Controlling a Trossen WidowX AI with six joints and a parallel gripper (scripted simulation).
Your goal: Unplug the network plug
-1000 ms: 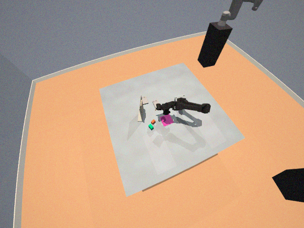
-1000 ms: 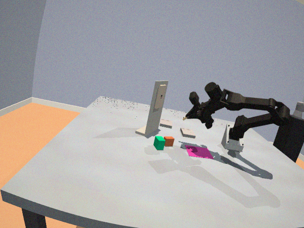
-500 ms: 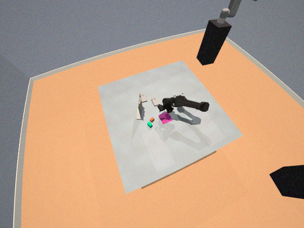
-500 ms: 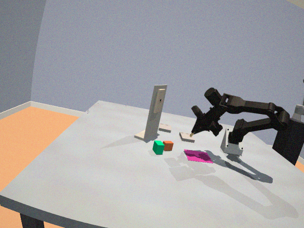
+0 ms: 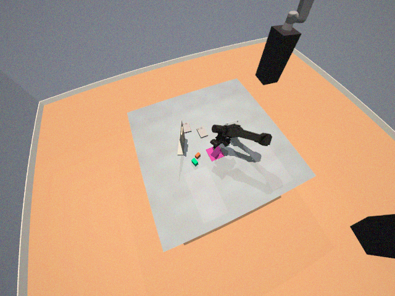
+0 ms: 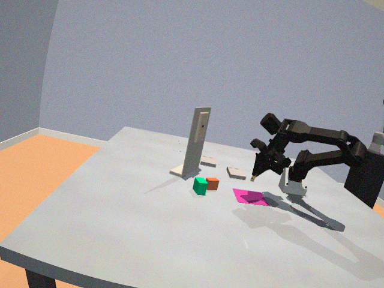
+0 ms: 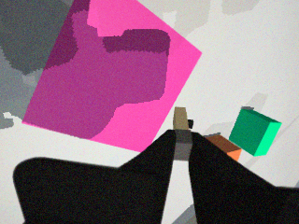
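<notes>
While clamped between the jaws, the small tan plug (image 7: 180,118) points toward the pink square (image 7: 114,75).

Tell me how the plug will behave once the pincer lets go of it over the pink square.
The plug looks small and stiff, pinched at one end by the pincer, so probably light. It hangs above the square, pointing down; released from there, it would likely tip onto its side. Blocky, so it probably won't roll far.
</notes>
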